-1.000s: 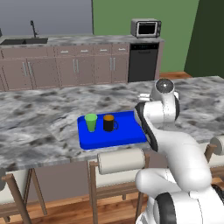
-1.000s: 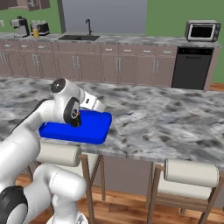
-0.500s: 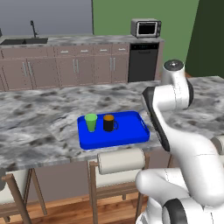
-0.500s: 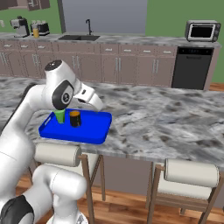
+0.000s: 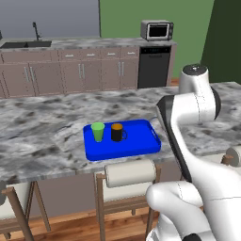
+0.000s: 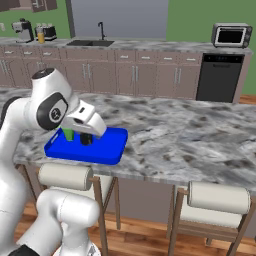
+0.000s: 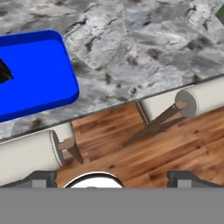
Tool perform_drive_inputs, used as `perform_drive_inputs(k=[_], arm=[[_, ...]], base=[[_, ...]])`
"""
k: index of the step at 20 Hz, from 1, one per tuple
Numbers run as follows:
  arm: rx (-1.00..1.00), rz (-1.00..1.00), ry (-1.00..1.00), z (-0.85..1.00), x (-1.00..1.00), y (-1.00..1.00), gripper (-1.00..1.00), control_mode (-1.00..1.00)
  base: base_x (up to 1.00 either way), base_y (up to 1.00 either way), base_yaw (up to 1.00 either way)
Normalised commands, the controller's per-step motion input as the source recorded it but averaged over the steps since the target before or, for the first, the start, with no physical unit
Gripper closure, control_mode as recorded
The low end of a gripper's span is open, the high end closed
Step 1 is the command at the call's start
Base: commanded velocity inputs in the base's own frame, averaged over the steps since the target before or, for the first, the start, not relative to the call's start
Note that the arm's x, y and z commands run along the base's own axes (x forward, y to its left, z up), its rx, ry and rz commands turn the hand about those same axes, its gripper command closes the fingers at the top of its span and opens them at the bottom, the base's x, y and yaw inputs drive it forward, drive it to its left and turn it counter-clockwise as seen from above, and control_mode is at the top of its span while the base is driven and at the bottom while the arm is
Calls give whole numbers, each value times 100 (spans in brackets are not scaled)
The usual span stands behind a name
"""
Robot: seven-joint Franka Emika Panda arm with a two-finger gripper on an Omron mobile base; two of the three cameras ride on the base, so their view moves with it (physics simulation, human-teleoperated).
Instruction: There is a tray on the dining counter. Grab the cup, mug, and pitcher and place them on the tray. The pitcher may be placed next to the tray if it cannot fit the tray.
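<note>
cup and mug on the tray, gripper open beside it

the blue tray (image 5: pixel 141 145) lies on the marbled surface (image 5: pixel 42 136) of the dining counter, close to its near edge. the green cup (image 5: pixel 98 132) and the black mug (image 5: pixel 116 132) stand upright on it, side by side and just apart, in its left half as seen from the left base view; the mug's handle points toward the bare right half.

the gripper (image 7: pixel 111 177) is open, its two dark fingertips (image 7: pixel 41 178) spread wide at the bottom of the hand view and holding nothing. below it are the counter's near edge, one end of the tray and the wooden floor (image 7: pixel 144 153).

in the right base view the white arm (image 6: pixel 85 120) crosses in front of the tray and hides the tops of the cup and mug. cream-cushioned stools (image 5: pixel 129 172) stand tucked under the counter's edge, one right under the tray.

behind, a run of brown cabinets (image 5: pixel 80 75) carries a sink with a faucet (image 6: pixel 101 31), a toaster oven (image 5: pixel 157 30) above a black dishwasher (image 5: pixel 151 67), and a coffee machine (image 6: pixel 21 31) at the far left of the right base view.
</note>
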Motion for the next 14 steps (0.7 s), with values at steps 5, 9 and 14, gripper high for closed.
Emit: perform_drive_inputs(k=[5,9,14], arm=[[0,0,5,31,-57,18,-100,-100],[3,0,3,18,-62,7,-100,-100],[12,3,0,1,-30,17,-100,-100]], base=[[0,0,0],[0,0,0],[0,0,0]])
